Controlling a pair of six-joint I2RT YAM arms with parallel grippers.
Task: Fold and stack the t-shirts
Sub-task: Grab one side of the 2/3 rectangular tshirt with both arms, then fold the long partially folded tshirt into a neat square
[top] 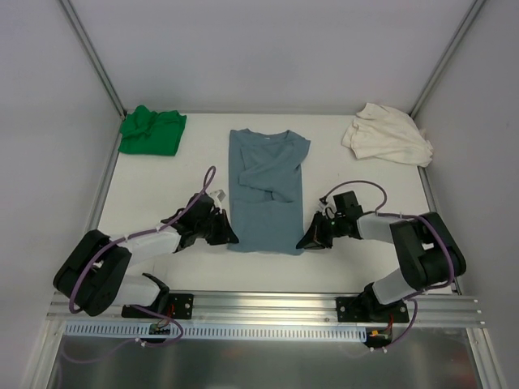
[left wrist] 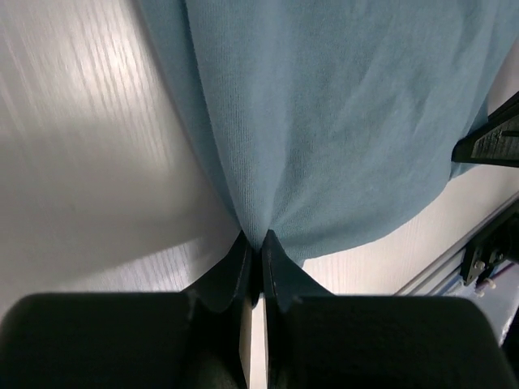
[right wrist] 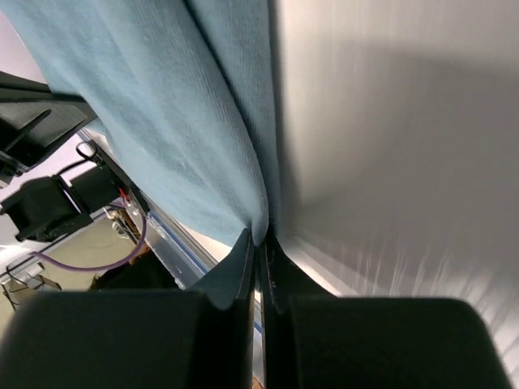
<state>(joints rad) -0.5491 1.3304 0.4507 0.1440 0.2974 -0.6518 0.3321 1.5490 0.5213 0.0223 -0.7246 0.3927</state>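
top: blue-grey tee (top: 266, 190) lies flat, centred, near corners hidden under left gripper (top: 229, 237) and right gripper (top: 304, 241) | left wrist: jaws clamped on hem corner, cloth fanning away | right wrist: jaws pinching other corner, surroundings blurred

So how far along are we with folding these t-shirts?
Done: the blue-grey tee lies flat in the middle with its sleeves folded in. In hand: the left hand and right hand are each shut on a bottom corner of it, apparently for the next fold. Left: the green tee and cream tee sit crumpled at the far corners, and nothing is stacked.
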